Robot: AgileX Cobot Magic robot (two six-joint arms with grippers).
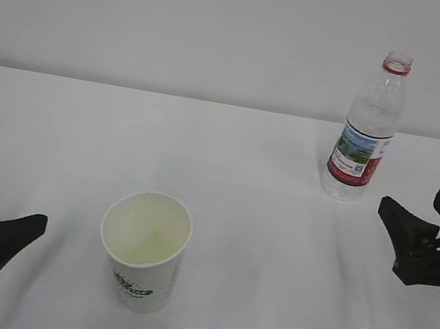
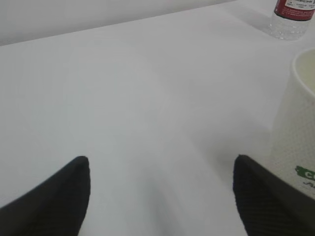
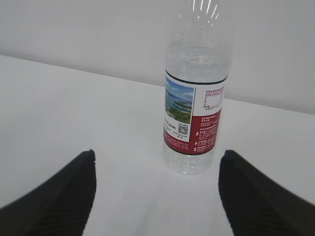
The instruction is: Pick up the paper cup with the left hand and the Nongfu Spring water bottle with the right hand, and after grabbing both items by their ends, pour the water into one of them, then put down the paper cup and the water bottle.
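The white paper cup (image 1: 144,245) stands upright on the table, left of centre, with a cream inside and a dark logo low on its wall. My left gripper (image 1: 18,204) is open to the left of it, apart from it, with nothing between its fingers. In the left wrist view the cup (image 2: 297,132) sits past the right finger of that gripper (image 2: 162,160). The Nongfu Spring water bottle (image 1: 366,131) stands upright and uncapped at the back right. My right gripper (image 1: 411,200) is open just right of it. In the right wrist view the bottle (image 3: 194,113), holding clear water (image 3: 197,61), stands beyond the open gripper (image 3: 157,153).
The white table (image 1: 261,223) runs back to a pale wall (image 1: 185,22). The bottle's base (image 2: 293,22) shows at the top right of the left wrist view. Nothing else lies between the cup and the bottle.
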